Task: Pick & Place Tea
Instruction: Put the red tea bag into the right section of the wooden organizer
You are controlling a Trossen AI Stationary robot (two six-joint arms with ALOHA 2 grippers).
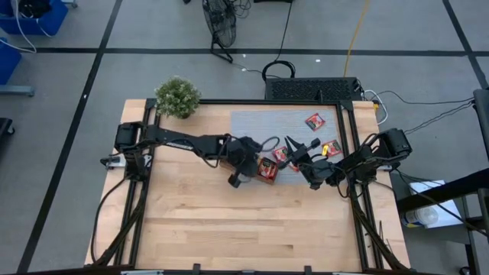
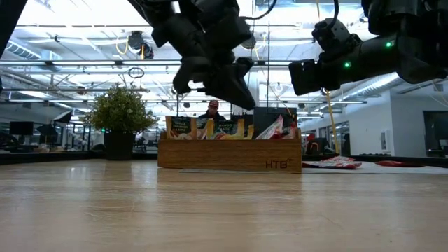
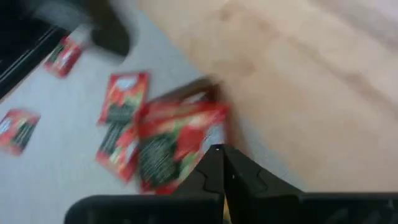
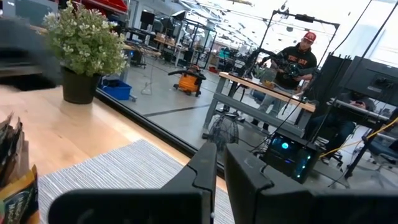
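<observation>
The left gripper (image 1: 238,177) hangs above the wooden tray (image 1: 267,169) near the table's middle, its fingers (image 3: 214,171) pressed together with nothing between them. Under it, red tea sachets (image 3: 177,146) stand in the tray, and others lie loose on the grey mat (image 1: 260,126) beside it. The right gripper (image 1: 293,147) is raised just right of the tray, its fingers (image 4: 208,165) nearly together and holding nothing. More sachets (image 1: 314,121) lie on the mat farther back and to the right. A potted plant (image 1: 177,97) stands at the table's far left corner. A person (image 4: 297,59) is in the room beyond.
</observation>
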